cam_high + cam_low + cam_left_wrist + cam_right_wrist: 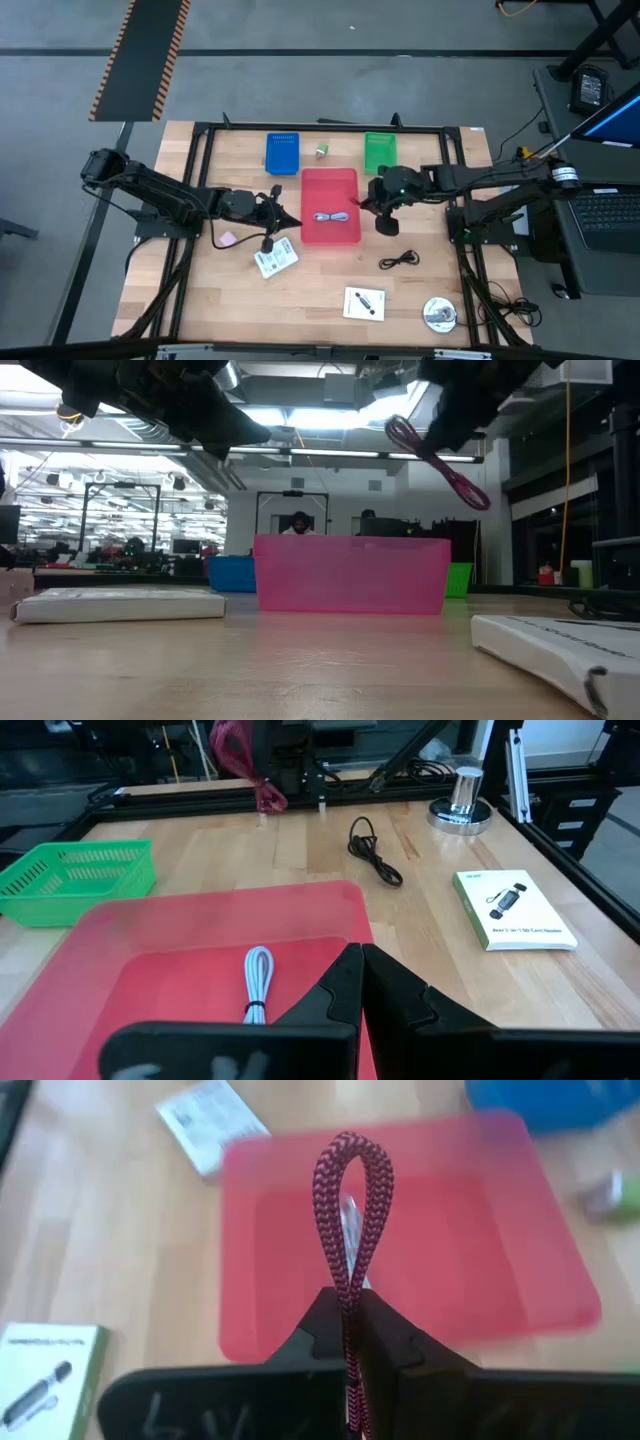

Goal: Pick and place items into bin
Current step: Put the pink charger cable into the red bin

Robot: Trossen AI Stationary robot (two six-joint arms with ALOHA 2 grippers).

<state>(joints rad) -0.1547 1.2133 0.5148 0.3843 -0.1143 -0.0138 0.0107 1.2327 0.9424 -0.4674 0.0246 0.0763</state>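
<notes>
Reddish braided cable (352, 1210) clamped between the right gripper's (350, 1320) fingers, loop standing up past the fingertips, tail dangling free in the low view (440, 460). Right arm reaching in from the table's right side, gripper (385, 205) hovering just beside the red bin's (330, 180) right edge, above the wood. Left arm stretched from the left side, left gripper (278, 208) just off the bin's left edge, jaws pressed together on nothing, tips meeting by the bin's left rim.

Inside the bin: one pale coiled cable (258, 982). Blue tray (282, 152) and green tray (380, 150) behind the bin, a small object (322, 151) between them, too small to identify. Open wood in front of the bin, with a black coiled cable (399, 260), white card with black part (364, 303) and silver disc (439, 314) well apart toward the front right. White-green packet (276, 258) and pink block (227, 239) near the left gripper, front left.

Front table edge cut off in the high view.
</notes>
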